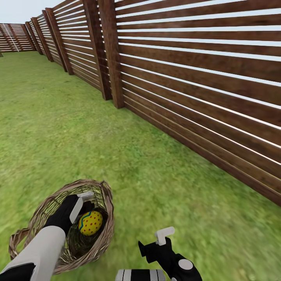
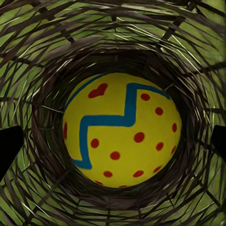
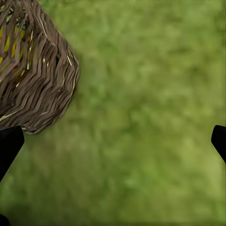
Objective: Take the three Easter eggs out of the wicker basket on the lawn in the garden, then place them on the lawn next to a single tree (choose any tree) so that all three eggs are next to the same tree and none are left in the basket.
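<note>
The left hand (image 1: 84, 203) is down inside the wicker basket (image 1: 102, 238), near the rim. Its two fingers are spread wide apart, and they hold nothing. In the left wrist view the dark fingertips (image 2: 9, 149) sit far out at both edges, and one egg (image 2: 122, 130) lies between them, lower down. The egg is yellow with red dots and a blue zigzag line. It rests at the bottom of the basket, and the hand is not touching it. From the head view I can see just this one egg (image 1: 90, 223) in the basket.

The right hand (image 1: 164, 236) hangs over the lawn (image 1: 70, 128), just beside the basket. Its fingers are spread wide too, and it holds nothing. In the right wrist view the basket's woven side (image 3: 35, 70) sits on the grass.

The basket stands on the lawn. A dark brown wooden fence (image 1: 203, 78) runs along the edge of the grass.
</note>
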